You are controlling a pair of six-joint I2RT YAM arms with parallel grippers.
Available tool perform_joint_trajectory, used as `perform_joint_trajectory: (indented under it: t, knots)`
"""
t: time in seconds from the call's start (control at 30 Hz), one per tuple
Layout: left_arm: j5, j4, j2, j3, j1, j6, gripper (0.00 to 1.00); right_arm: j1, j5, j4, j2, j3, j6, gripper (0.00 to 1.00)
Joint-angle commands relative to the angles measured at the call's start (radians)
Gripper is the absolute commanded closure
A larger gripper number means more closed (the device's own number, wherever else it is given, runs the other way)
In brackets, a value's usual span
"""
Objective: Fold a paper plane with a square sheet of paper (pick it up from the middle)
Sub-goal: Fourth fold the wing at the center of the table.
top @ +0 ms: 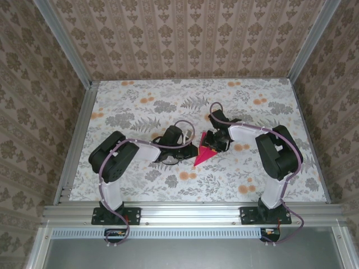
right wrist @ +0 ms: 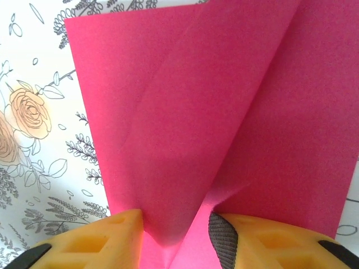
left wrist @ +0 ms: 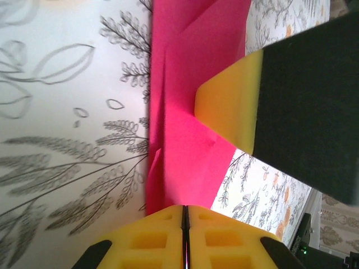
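From above, you are seeing the folded pink paper [top: 203, 156] lying mid-table between the left gripper [top: 189, 152] and right gripper [top: 213, 144]. Left wrist: its jaws are shut just over the paper. Right wrist: its jaws are standing partly open, straddling a raised fold.

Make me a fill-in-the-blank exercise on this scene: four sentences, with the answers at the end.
1. Seen from above, the folded paper is ____ in colour.
2. The left end effector has its yellow fingers pressed ____.
3. The tablecloth is printed with grey leaves and orange ____.
4. In the right wrist view, a fold of the paper dips ____ the two fingers of the right end effector.

Missing words: pink; together; flowers; between.
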Motion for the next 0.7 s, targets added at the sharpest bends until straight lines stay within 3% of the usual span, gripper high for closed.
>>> perform_joint_trajectory:
  t: [0.0,0.67]
  knots:
    - [-0.047,0.042,-0.08,-0.043,0.023,-0.018,0.88,0.002,0.157,-0.147,0.133,-0.064,0.002,0.58]
    - [0.042,0.092,-0.037,-0.001,-0.006,-0.01,0.84,0.013,0.15,-0.155,0.173,-0.047,-0.005,0.51]
